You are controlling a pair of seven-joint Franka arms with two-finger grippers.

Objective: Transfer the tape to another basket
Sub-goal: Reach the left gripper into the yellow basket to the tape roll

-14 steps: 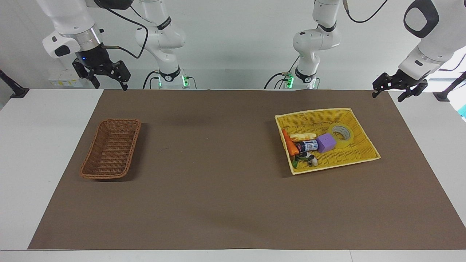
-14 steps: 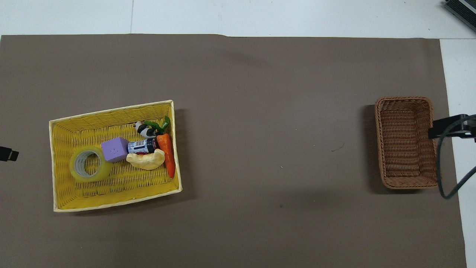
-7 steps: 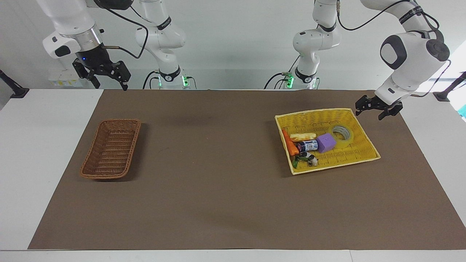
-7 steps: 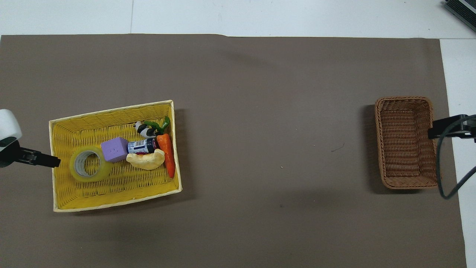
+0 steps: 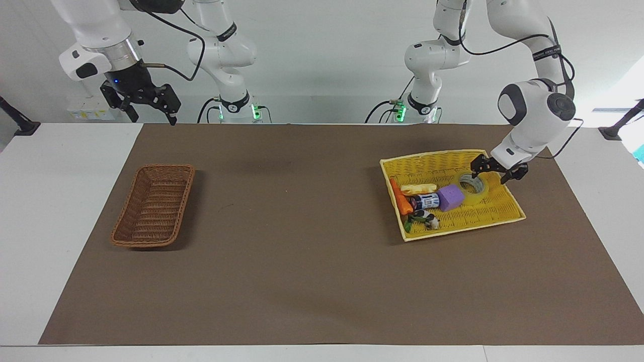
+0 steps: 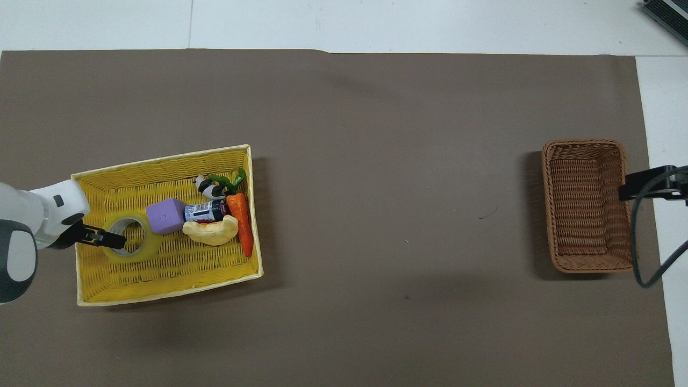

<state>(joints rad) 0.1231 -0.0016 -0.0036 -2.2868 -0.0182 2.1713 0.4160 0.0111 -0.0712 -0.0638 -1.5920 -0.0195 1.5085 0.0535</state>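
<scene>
Tape (image 5: 473, 187) under left gripper (image 5: 493, 173) (open)

One camera sits high across the table facing the robots, the other looks steeply down from their end, and both share the brown mat (image 5: 312, 261) and baskets.

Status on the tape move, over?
Left end effector open, over the tape, no grip yet. Right end effector open, waiting above its table end. Tape in yellow basket, purple cube right beside it. Brown basket empty.
</scene>
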